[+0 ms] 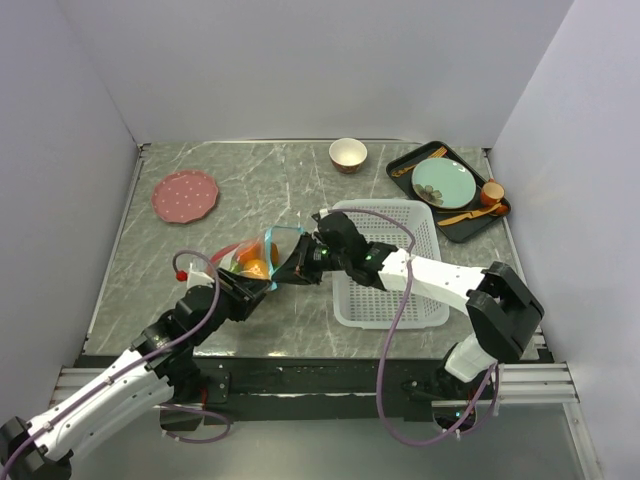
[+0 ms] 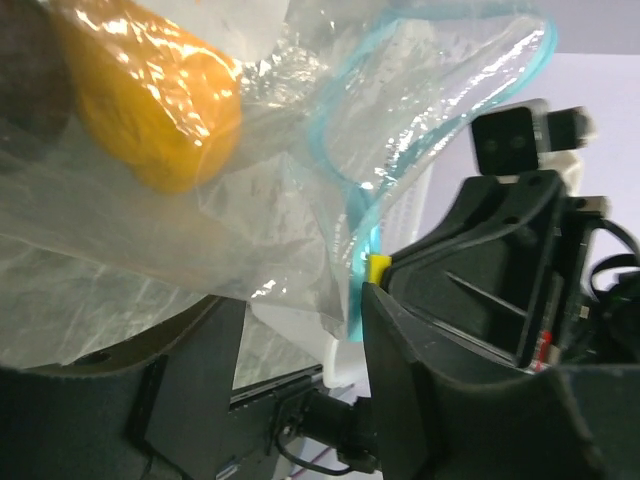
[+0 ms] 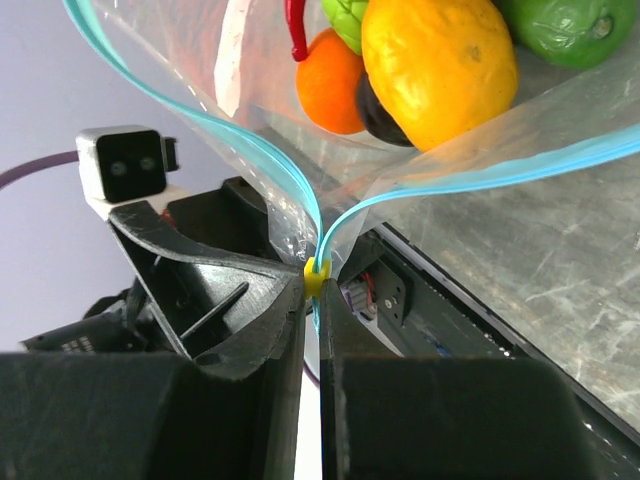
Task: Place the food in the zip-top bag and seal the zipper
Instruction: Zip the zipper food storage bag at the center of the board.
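Grey marble table point(image 1: 260, 190) seen from above: we record the zip-top bag point(image 1: 255, 255) lying between the left gripper point(image 1: 243, 288) and the right gripper point(image 1: 284, 268), beside a white basket point(image 1: 345, 310).

Left wrist view: the food point(image 2: 160, 100) shows through the film. The left fingers stand about half open.

Right wrist view: the right fingers are pinched on the zipper point(image 3: 500, 175) at a yellow slider point(image 3: 316, 275). The yellow fruit point(image 3: 440, 65) and orange point(image 3: 330, 85) lie inside the bag.
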### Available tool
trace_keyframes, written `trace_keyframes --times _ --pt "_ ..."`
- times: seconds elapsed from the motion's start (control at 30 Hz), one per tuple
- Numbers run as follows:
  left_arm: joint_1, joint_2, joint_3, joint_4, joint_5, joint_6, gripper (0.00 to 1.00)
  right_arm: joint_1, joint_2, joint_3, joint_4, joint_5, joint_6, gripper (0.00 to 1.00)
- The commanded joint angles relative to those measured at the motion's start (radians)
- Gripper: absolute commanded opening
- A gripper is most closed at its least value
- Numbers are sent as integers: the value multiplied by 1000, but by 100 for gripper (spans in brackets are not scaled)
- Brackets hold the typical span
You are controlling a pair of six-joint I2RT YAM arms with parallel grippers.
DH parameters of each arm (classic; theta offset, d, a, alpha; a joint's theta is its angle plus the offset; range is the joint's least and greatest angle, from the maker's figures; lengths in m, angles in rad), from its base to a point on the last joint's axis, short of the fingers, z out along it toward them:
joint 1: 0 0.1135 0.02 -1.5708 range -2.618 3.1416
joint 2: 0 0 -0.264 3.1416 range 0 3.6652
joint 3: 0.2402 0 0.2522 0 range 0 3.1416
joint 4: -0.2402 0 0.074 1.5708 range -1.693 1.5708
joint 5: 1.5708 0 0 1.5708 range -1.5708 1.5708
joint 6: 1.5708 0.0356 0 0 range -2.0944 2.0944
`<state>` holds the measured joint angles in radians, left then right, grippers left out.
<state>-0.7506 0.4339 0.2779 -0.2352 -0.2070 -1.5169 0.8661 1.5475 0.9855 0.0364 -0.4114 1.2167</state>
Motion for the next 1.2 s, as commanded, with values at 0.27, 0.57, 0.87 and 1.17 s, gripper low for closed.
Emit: trace_keyframes --times 0.27,0.57,0.87,1.17 --pt "-4 -32 -48 139 -18 -83 36 24 -63 -91 122 45 104 8" --pt "-4 25 -29 171 -17 -75 13 33 -52 -111 143 23 119 7" --pt "-4 -14 -17 103 -42 -72 1 34 -63 -102 80 40 72 34" --pt "-6 -49 -31 77 -51 -74 1 36 -55 -67 42 43 44 40"
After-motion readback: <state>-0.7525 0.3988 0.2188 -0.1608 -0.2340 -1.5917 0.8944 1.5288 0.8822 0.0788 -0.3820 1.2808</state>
